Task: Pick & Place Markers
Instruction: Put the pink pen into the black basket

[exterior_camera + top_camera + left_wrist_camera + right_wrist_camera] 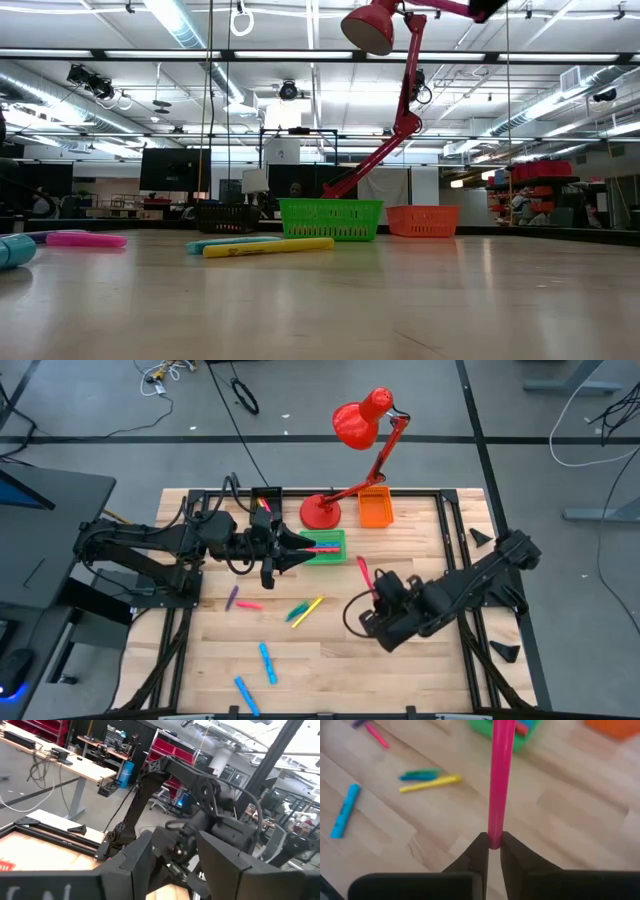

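Observation:
My right gripper [376, 591] [492, 845] is shut on a pink marker [362, 572] [500, 780] above the table's middle, on the near side of the green bin [336, 557] [330, 220]. That bin holds pink and blue markers. My left gripper [306, 550] [172, 875] hovers open at the bin's left edge and holds nothing. Loose markers lie flat on the wood: purple [232, 597], pink [249, 605] [85, 239], a yellow one [312, 606] [268, 247] beside a green one and a teal one [230, 242], and two blue ones [267, 661] [245, 695]. My right gripper pinches the pink marker by one end [495, 836] between its two fingers. The marker runs straight on from the fingertips, in line with them, toward the green bin. It is lifted clear of the table.
A red desk lamp stands with its base [321, 512] on the far side of the green bin, its arm and shade [360, 422] reaching beyond the far edge. An orange bin [375, 509] [423, 221] and a black bin [266, 500] [228, 217] flank it. Bare wood [330, 670] lies near.

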Action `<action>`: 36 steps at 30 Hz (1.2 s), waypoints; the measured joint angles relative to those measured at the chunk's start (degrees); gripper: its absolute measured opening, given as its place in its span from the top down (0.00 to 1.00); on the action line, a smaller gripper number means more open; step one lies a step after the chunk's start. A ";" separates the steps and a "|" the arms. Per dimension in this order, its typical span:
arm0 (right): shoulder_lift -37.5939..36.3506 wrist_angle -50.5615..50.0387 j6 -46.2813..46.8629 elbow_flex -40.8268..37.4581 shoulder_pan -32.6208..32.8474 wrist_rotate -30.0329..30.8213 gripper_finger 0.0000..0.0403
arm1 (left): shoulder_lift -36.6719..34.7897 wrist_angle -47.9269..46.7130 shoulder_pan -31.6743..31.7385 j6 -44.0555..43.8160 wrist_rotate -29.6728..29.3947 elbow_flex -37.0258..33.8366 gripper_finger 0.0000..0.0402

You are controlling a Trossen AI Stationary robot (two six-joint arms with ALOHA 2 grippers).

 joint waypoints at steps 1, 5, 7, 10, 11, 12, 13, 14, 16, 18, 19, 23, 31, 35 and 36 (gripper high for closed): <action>-0.57 0.60 -1.97 0.00 -0.53 0.36 0.90 | 0.00 0.00 0.00 -0.01 -0.43 0.01 0.60; -2.82 4.51 -10.71 0.00 -3.22 2.77 0.90 | 0.00 0.02 0.00 -0.01 -2.83 0.00 0.60; -3.86 7.65 -15.17 0.00 -4.89 3.58 0.90 | 0.00 0.02 0.00 0.00 -4.72 0.00 0.60; -5.31 13.04 -21.19 0.00 -7.65 4.20 0.91 | 0.00 0.02 0.00 0.02 -7.46 0.00 0.59; -5.69 15.21 -22.97 0.01 -8.55 4.21 0.91 | 0.00 0.02 0.07 0.02 -7.74 0.00 0.59; -5.97 17.40 -24.77 0.04 -9.43 4.24 0.91 | 0.00 0.02 0.38 0.01 -7.69 0.00 0.59; -6.21 19.70 -26.82 0.04 -10.22 4.21 0.92 | 0.00 0.02 0.59 -0.02 -7.40 0.00 0.59; -6.31 22.16 -28.88 0.04 -11.02 4.24 0.92 | 0.00 0.02 0.81 -0.01 -6.61 0.00 0.59; -6.35 27.44 -33.08 0.04 -12.59 4.13 0.93 | 0.00 0.02 1.43 0.02 -4.61 0.00 0.59; -6.35 32.02 -36.94 0.04 -13.97 3.53 0.94 | 0.00 0.02 2.13 0.03 -2.83 0.00 0.59; -6.35 33.99 -38.86 0.04 -14.60 2.76 0.95 | 0.00 0.02 2.41 0.02 -2.36 0.00 0.59; -6.35 38.38 -45.01 0.04 -16.29 0.38 0.95 | 0.00 0.02 2.93 0.04 -1.63 0.00 0.59; -7.83 42.70 -54.29 0.04 -16.97 -1.86 0.95 | 0.00 -0.82 2.91 3.17 0.09 0.02 0.59; -9.00 44.59 -57.12 0.04 -16.77 -3.00 0.95 | 0.00 -1.87 2.91 5.98 -0.10 0.02 0.59; -9.17 44.69 -57.13 0.04 -16.77 -3.32 0.95 | 0.00 -1.78 2.91 6.52 -0.06 0.02 0.59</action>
